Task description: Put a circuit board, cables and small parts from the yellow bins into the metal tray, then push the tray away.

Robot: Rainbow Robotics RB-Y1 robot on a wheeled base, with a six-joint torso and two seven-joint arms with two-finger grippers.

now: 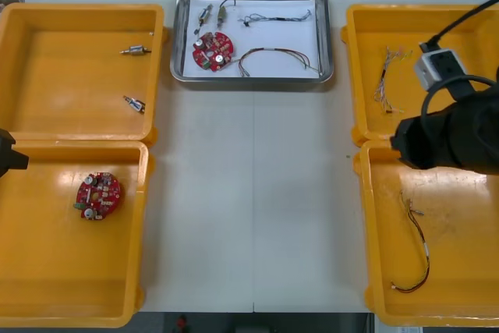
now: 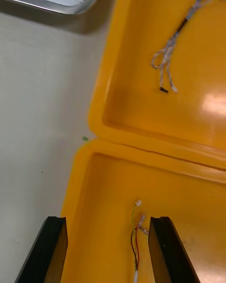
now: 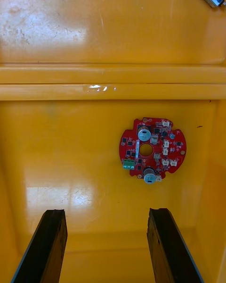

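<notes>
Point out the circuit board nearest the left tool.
The circuit board in the near left yellow bin, just beyond the open left tool; the other board lies in the metal tray.

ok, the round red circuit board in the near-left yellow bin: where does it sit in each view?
Front view: round red circuit board on the floor of the near-left yellow bin, in its far half.
Left wrist view: same board, ahead of the open left claw, untouched.
Right wrist view: not in it.
Shared landmark: the doubled rim where the two left bins meet, just beyond the board, also seen from the left wrist.
</notes>
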